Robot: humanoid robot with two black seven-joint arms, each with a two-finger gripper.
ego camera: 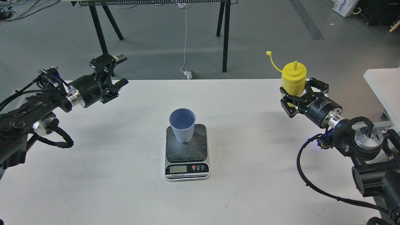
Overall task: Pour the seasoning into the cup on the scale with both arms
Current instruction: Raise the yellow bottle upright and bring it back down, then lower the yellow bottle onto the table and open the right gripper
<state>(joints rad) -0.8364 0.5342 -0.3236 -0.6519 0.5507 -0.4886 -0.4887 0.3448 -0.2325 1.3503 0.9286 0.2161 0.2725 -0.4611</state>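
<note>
The light blue ribbed cup [182,125] stands upright on the dark plate of the silver scale [187,153] at the table's middle. The yellow seasoning bottle [293,79] is held upright above the far right of the table, nozzle up, with its small cap hanging off on the tether to the upper left. My right gripper [301,95] is closed around the bottle's lower part, and the bottle's base is hidden behind it. My left gripper [120,70] is open and empty over the table's far left edge, well away from the cup.
The white table [125,187] runs wide around the scale. A second white table edge [382,84] shows at the far right. Black stand legs [223,34] and a hanging white cable [185,37] are on the floor behind.
</note>
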